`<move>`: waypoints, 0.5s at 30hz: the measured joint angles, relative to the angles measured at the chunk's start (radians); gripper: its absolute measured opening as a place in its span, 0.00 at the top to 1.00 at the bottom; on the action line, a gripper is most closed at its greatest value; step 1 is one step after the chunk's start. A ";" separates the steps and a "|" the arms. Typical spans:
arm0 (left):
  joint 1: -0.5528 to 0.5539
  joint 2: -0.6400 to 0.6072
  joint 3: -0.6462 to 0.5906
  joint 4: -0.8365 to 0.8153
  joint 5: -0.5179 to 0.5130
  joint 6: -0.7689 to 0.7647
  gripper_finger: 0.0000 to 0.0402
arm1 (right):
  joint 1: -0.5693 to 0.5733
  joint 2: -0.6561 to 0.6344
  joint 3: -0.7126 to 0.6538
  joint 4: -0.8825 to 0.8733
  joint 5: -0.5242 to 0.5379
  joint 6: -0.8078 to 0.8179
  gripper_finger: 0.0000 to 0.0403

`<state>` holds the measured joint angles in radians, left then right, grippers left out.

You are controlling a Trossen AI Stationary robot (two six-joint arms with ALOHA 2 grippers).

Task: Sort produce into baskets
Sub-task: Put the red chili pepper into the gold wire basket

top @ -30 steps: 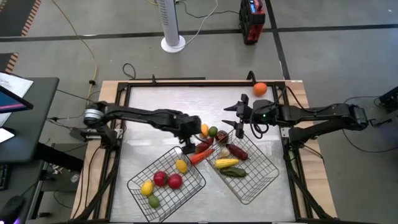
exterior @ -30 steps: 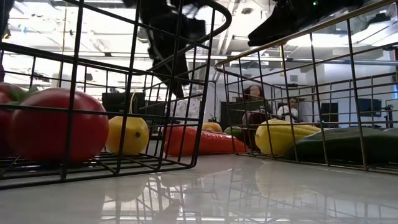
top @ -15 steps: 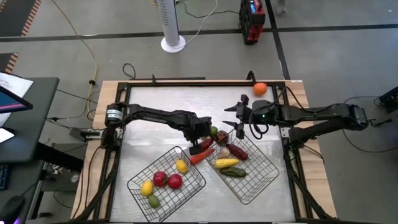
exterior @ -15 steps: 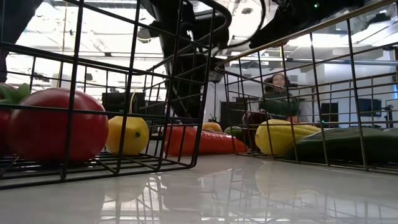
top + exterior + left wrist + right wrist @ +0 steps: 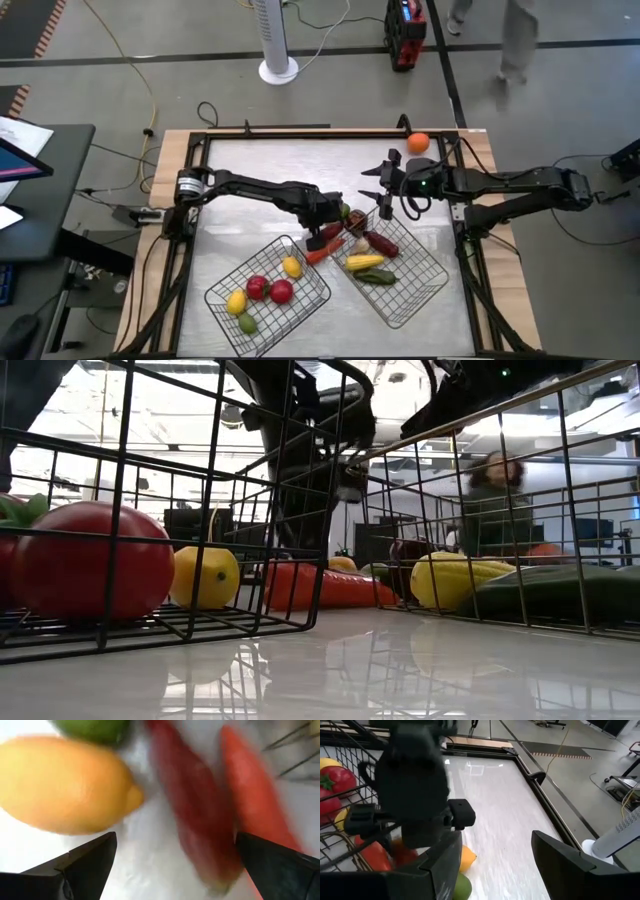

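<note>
Left gripper (image 5: 175, 857), fingers spread wide, sits low over a dark red pepper (image 5: 192, 815) lying between a lemon (image 5: 62, 782) and a carrot (image 5: 255, 795) on the table (image 5: 260, 165) between both wire baskets (image 5: 310, 290), while the right gripper (image 5: 382, 195), fingers half apart and empty, hovers just beside.

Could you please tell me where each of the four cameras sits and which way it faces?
High view: overhead, straight down on the table, both arms and both baskets.
Low view: at tabletop height, level through the basket wires; arms dark above.
Left wrist view: on the left arm, close over a lemon and a red pepper; left gripper jaws open.
Right wrist view: on the right arm, across the table; right gripper jaws apart, left arm ahead.
Shared: that lemon.
</note>
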<state>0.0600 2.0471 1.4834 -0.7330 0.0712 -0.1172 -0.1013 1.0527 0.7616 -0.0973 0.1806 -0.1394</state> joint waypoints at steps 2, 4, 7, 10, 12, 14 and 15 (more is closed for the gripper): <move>-0.001 0.004 -0.003 -0.060 -0.057 0.025 0.01 | 0.002 0.000 0.000 -0.001 0.000 0.000 0.34; 0.009 0.001 -0.002 -0.083 -0.115 0.044 0.01 | 0.002 0.000 0.000 -0.001 0.000 0.000 0.34; 0.026 -0.037 -0.002 -0.137 -0.176 0.067 0.01 | 0.002 0.000 0.000 0.000 0.000 0.000 0.34; 0.043 -0.087 0.000 -0.150 -0.267 0.091 0.01 | 0.002 0.000 0.000 0.000 0.000 0.000 0.34; 0.055 -0.114 -0.001 -0.156 -0.288 0.129 0.01 | 0.001 0.000 0.000 0.000 0.000 0.000 0.34; 0.064 -0.137 -0.001 -0.143 -0.211 0.176 0.01 | 0.001 0.000 0.000 0.000 0.000 0.000 0.34; 0.066 -0.142 -0.001 -0.133 -0.172 0.197 0.01 | 0.001 0.000 0.000 0.000 0.000 0.000 0.34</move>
<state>0.1258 1.9052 1.4828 -0.8662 -0.1004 0.0793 -0.1001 1.0523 0.7616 -0.0975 0.1802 -0.1390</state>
